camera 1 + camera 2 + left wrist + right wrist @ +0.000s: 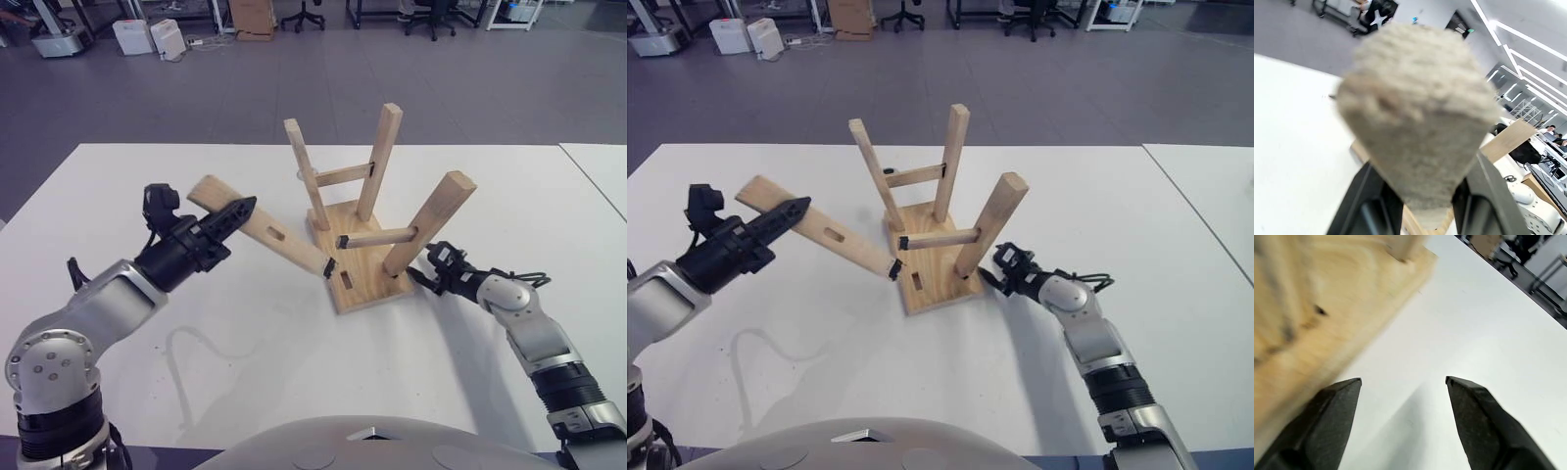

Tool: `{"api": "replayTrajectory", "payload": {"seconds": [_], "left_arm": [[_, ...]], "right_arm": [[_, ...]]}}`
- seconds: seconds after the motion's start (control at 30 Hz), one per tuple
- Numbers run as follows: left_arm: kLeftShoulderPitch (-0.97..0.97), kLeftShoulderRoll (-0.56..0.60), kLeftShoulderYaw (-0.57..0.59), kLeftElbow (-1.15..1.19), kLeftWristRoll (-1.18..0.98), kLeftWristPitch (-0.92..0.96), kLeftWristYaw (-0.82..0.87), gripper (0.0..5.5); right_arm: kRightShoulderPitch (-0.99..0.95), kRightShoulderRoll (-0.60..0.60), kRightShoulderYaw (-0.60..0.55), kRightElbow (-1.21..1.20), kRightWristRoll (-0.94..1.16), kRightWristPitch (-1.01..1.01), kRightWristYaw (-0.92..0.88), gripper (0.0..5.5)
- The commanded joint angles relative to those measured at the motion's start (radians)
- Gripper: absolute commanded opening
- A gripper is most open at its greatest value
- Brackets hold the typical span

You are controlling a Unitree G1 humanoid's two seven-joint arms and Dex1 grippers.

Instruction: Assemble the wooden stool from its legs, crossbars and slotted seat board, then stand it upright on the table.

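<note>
Stool: it lies upside down, part built, with the seat board (370,286) flat on the white table (147,186) and three legs rising from it.
Far legs: the far left leg (306,174) and the far right leg (379,162) stand on the far side of the seat board, both leaning a little, joined by the upper crossbar (345,175).
Near right leg: the near right leg (431,223) rises from the seat board's right near corner, tilted outward to the right.
Lower crossbar: the lower crossbar (377,237) is fixed to the near right leg and runs left above the seat board; its dark-tipped other end is free.
Loose leg: the loose leg (269,230) slants down from the left, its lower end at the seat board's left near corner, its upper end raised off the table; a slot shows in its side.
Left gripper: the left gripper (233,215) is left of the seat board, clenched around the loose leg near its upper end; in the wrist view its fingers (1371,205) flank the leg's end grain.
Right gripper: the right gripper (421,275) sits low over the table just beside the seat board's right near edge, by the foot of the near right leg, its fingers (1332,416) spread apart and grasping nothing; whether a finger touches the board I cannot tell.
</note>
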Motion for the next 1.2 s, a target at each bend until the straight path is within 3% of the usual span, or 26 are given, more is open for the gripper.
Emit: {"api": "replayTrajectory", "payload": {"seconds": [0.03,0.2,0.33,0.5,0.67,1.07,1.2], "left_arm": [[0.070,-0.049,-0.051,-0.017,0.093,-0.058,0.114,1.02],[0.092,-0.123,-0.091,0.002,0.268,-0.155,0.206,1.02],[0.094,-0.149,-0.119,-0.015,0.237,-0.164,0.296,1.02],[0.006,-0.008,-0.033,0.009,-0.019,-0.160,0.380,1.02],[0.008,0.050,-0.081,0.031,-0.184,-0.169,0.452,1.02],[0.006,0.171,-0.137,0.059,0.067,-0.127,0.414,1.02],[-0.040,0.189,-0.217,0.031,0.129,-0.085,0.420,1.02]], "right_arm": [[0.020,0.026,0.050,-0.042,-0.021,-0.044,0.029,3.22],[0.027,0.072,0.079,-0.080,-0.038,-0.094,0.019,3.22],[0.021,0.082,0.088,-0.098,-0.055,-0.145,0.028,3.22],[-0.002,0.097,0.078,-0.074,-0.072,-0.165,0.009,3.22],[-0.014,0.115,0.081,-0.051,-0.089,-0.180,0.001,3.22],[-0.015,0.139,0.105,-0.050,-0.139,-0.188,-0.013,3.22],[-0.019,0.158,0.128,-0.077,-0.163,-0.188,-0.025,3.22]]}}
